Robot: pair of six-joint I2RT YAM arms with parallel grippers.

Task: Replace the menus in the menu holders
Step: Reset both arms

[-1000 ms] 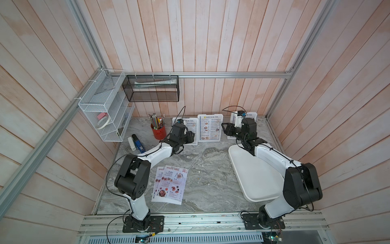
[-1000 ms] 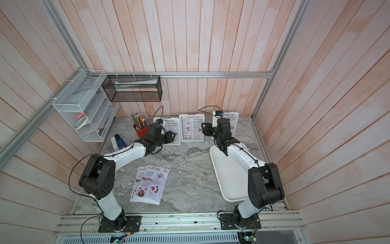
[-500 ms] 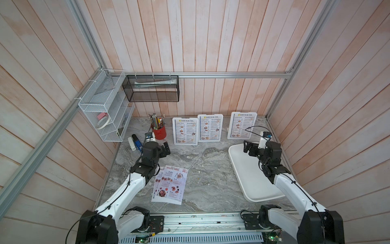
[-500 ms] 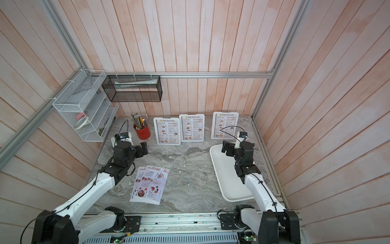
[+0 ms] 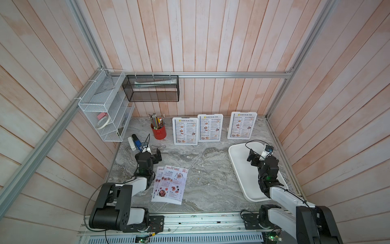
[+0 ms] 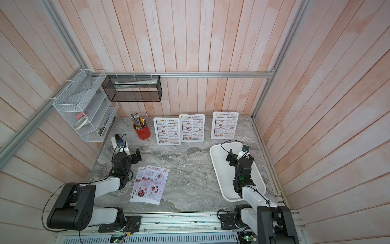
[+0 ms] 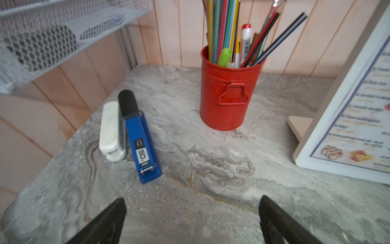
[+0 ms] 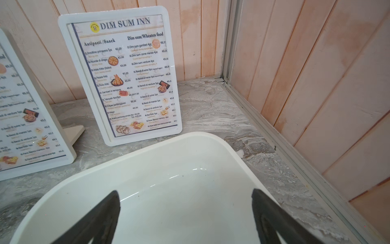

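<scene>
Landmark: I place everything off the red cup point(image 5: 158, 132) of pencils at the back of the marble table point(image 5: 206, 169).
Left arm: my left gripper point(image 7: 192, 201) hangs with its jaws spread wide and nothing between them, over bare marble on the near side of the red cup.
Right arm: my right gripper point(image 8: 185, 193) is spread as wide, also empty, above the white tray point(image 5: 242, 179), well apart from the red cup on the right arm's side.
Holders: the three menu holders point(image 5: 185, 143) stand upright in a row that starts just beside the red cup and runs toward the right arm (the last one stands a little apart from the other two).
In the holders: Dim Sum Inn menus point(image 5: 210, 128), one behind each clear front.
Loose paper: the Special Menu sheets point(image 5: 172, 186) lie flat in a fanned stack, nearer the arm bases than the red cup.
Clutter: a blue stapler point(image 7: 140, 137) and a white stapler point(image 7: 109, 131) lie touching, on the red cup's other side.
</scene>
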